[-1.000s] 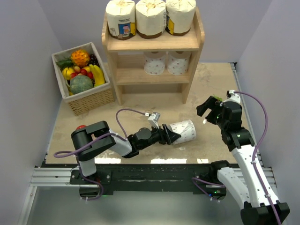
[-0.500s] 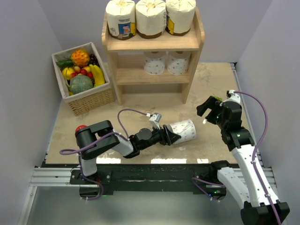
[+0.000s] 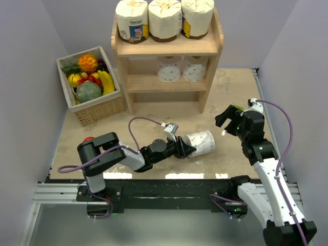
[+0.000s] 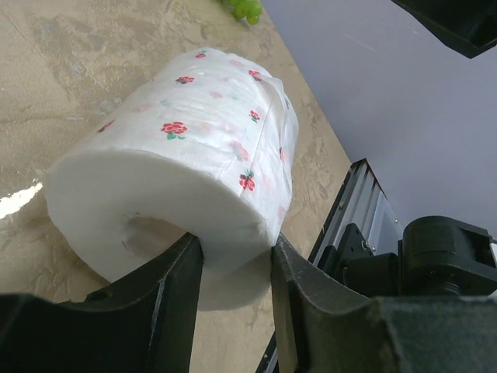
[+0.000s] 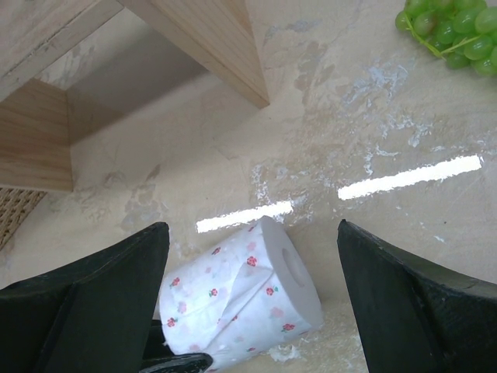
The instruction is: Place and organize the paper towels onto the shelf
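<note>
Pale lilac walls close in a mottled beige table (image 3: pixel 154 115). Near its middle, a little to the right, a loose roll (image 3: pixel 200 144) of white paper printed with small red flowers lies on its side, one end towards the near left. The left gripper (image 3: pixel 187 149) reaches in low from the left. Its jaws are drawn close, pinching the paper at that end: one finger (image 4: pixel 175 280) sits by the core hole and the other (image 4: pixel 299 284) on the outside. The right gripper (image 3: pixel 225 123) hangs just right of the roll, apart from it, jaws spread wide and holding nothing.

At the far side stands the shelf (image 3: pixel 166 47). Three cream rolls (image 3: pixel 165 19) stand in a row on its top board and two small white rolls (image 3: pixel 182 69) stand side by side on the lower tier. A wicker basket (image 3: pixel 100 110) of fruit sits left of the shelf. Green grapes (image 5: pixel 446 31) lie on the table at the right.
</note>
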You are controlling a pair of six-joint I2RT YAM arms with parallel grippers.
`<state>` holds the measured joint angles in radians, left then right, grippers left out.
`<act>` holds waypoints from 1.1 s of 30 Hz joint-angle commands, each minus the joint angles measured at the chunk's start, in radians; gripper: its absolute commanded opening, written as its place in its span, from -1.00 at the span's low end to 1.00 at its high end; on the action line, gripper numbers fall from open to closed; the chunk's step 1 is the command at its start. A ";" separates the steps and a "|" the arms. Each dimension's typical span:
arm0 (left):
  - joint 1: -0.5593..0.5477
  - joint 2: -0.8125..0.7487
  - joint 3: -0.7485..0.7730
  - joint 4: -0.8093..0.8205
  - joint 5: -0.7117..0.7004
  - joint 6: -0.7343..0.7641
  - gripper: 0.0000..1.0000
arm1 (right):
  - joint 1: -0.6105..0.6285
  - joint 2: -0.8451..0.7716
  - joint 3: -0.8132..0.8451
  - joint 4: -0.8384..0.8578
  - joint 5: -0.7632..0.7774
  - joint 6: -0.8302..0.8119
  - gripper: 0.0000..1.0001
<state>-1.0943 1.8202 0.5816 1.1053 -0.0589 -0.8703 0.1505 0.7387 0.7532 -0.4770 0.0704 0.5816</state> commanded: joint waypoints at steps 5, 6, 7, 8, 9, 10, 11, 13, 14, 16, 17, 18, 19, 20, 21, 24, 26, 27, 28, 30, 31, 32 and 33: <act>-0.001 -0.314 0.136 -0.434 -0.168 0.286 -0.36 | -0.003 -0.038 0.058 -0.006 0.052 -0.064 0.87; -0.001 -0.343 0.158 -0.550 -0.208 0.324 -0.36 | -0.002 -0.039 0.070 -0.009 0.054 -0.069 0.87; -0.001 -0.396 0.181 -0.609 -0.231 0.396 -0.36 | -0.002 -0.041 0.075 -0.012 0.054 -0.074 0.88; -0.001 -0.421 0.229 -0.666 -0.257 0.430 -0.36 | -0.003 -0.039 0.078 -0.015 0.054 -0.080 0.88; 0.001 -0.444 0.256 -0.776 -0.300 0.463 -0.36 | -0.002 -0.041 0.084 -0.014 0.054 -0.081 0.88; 0.001 -0.479 0.318 -0.835 -0.329 0.535 -0.36 | -0.003 -0.044 0.087 -0.014 0.055 -0.083 0.88; 0.001 -0.492 0.351 -0.890 -0.360 0.569 -0.36 | -0.002 -0.045 0.089 -0.011 0.052 -0.083 0.88; 0.004 -0.518 0.450 -1.036 -0.438 0.678 -0.36 | -0.002 -0.048 0.092 -0.008 0.052 -0.083 0.88; 0.004 -0.525 0.481 -1.071 -0.456 0.720 -0.36 | -0.003 -0.051 0.094 -0.008 0.049 -0.083 0.88; 0.013 -0.533 0.571 -1.183 -0.521 0.819 -0.36 | -0.003 -0.052 0.097 -0.008 0.039 -0.083 0.88; 0.020 -0.532 0.602 -1.211 -0.535 0.852 -0.36 | -0.002 -0.056 0.098 -0.008 0.034 -0.081 0.88; 0.031 -0.530 0.627 -1.249 -0.561 0.888 -0.36 | -0.003 -0.058 0.103 -0.009 0.031 -0.083 0.88; 0.037 -0.532 0.665 -1.260 -0.576 0.957 -0.36 | -0.003 -0.058 0.104 -0.008 0.019 -0.083 0.88; 0.043 -0.529 0.681 -1.265 -0.593 0.985 -0.36 | -0.003 -0.064 0.106 -0.011 0.013 -0.085 0.88; 0.063 -0.524 0.714 -1.280 -0.605 1.026 -0.36 | -0.003 -0.068 0.109 -0.012 0.003 -0.085 0.88; 0.112 -0.497 0.768 -1.312 -0.605 1.080 -0.36 | -0.002 -0.082 0.112 -0.012 -0.006 -0.088 0.88; 0.132 -0.473 0.808 -1.314 -0.631 1.114 -0.36 | -0.002 -0.088 0.117 -0.014 -0.015 -0.092 0.88; 0.142 -0.451 0.819 -1.306 -0.647 1.157 -0.36 | -0.003 -0.093 0.120 -0.015 -0.018 -0.094 0.88; 0.145 -0.437 0.837 -1.299 -0.662 1.180 -0.36 | -0.003 -0.096 0.123 -0.018 -0.023 -0.094 0.88; 0.146 -0.394 0.866 -1.270 -0.713 1.249 -0.36 | -0.003 -0.101 0.129 -0.025 -0.024 -0.094 0.88; 0.149 -0.381 0.879 -1.263 -0.717 1.266 -0.36 | -0.002 -0.102 0.130 -0.028 -0.023 -0.095 0.88; 0.154 -0.369 0.892 -1.268 -0.723 1.278 -0.36 | -0.003 -0.101 0.133 -0.026 -0.024 -0.097 0.88; 0.155 -0.346 0.918 -1.271 -0.729 1.297 -0.37 | -0.002 -0.101 0.135 -0.028 -0.026 -0.097 0.88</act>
<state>-0.9443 1.4235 1.4048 -0.2104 -0.7170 0.2790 0.1505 0.6483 0.8383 -0.5091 0.0597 0.5060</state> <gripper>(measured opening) 0.414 0.939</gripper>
